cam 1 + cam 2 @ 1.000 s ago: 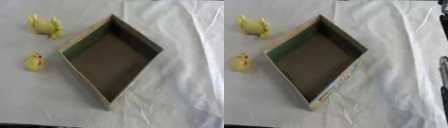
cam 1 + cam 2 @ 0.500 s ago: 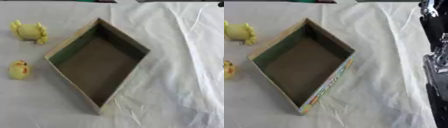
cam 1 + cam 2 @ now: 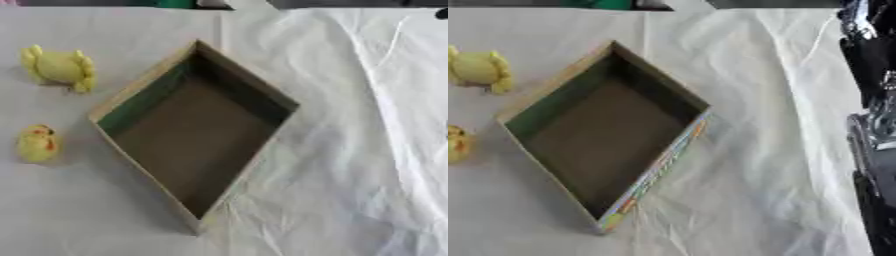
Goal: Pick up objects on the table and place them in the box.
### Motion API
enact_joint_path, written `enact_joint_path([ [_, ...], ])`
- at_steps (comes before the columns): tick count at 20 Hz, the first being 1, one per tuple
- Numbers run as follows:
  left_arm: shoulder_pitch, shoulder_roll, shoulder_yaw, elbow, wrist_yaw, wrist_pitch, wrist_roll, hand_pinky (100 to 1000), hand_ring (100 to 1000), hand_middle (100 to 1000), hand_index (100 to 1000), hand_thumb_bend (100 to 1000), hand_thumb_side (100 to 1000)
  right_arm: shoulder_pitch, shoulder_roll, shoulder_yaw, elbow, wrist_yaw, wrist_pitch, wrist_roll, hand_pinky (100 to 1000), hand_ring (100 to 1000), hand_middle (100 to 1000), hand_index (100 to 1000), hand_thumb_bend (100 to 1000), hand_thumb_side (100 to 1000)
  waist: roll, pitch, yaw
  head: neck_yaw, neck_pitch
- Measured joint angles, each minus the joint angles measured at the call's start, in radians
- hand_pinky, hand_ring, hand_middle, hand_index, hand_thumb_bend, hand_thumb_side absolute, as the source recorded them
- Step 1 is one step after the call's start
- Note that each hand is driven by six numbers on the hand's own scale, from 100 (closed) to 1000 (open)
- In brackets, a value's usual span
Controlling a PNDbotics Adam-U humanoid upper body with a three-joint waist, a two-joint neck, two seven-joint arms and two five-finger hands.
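Worktop (image 3: 105,220) under white cloth carries an empty cardboard box (image 3: 194,131), set cornerwise, with two yellow toys on its left: a larger one (image 3: 58,68) near the far corner, a smaller chick (image 3: 37,143) nearer. Both look light and soft; take each round the body. Right arm (image 3: 872,100) shows at the right edge, fingers not discernible.

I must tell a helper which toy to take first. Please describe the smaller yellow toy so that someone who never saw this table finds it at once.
Start from the open cardboard box standing cornerwise in the middle of the white cloth. Two yellow toys lie to its left. The smaller yellow toy is the nearer one, by the box's left corner: rounded, with orange-red marks, while the larger yellow toy farther back has limbs sticking out.
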Motion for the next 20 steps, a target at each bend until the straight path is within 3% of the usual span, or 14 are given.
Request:
enact_joint_path([
  [5,0.004,0.113,0.0,0.0,-0.15,0.013,0.027,440,562,579,760,100,913,0.0,0.0,0.0,0.0,0.0,-0.002,0.002,719,551,431,714,100,501,0.001,-0.001,-0.002,0.012,0.0],
  [10,0.026,0.229,-0.009,0.0,-0.313,0.073,0.013,450,576,598,782,100,839,0.0,0.0,0.0,0.0,0.0,-0.002,0.004,719,551,432,715,100,501,0.003,-0.006,-0.006,0.02,0.0],
  [16,0.055,0.344,-0.043,0.0,-0.446,0.162,-0.131,483,619,644,819,100,776,0.0,-0.001,0.0,0.0,-0.001,0.0,0.007,719,551,431,715,100,500,0.003,-0.008,-0.008,0.032,0.0],
  [20,0.059,0.408,-0.061,0.0,-0.516,0.19,-0.269,514,654,678,838,100,733,0.0,-0.001,0.003,0.0,-0.002,0.0,0.009,719,551,431,715,100,499,0.003,-0.01,-0.012,0.041,0.0],
])
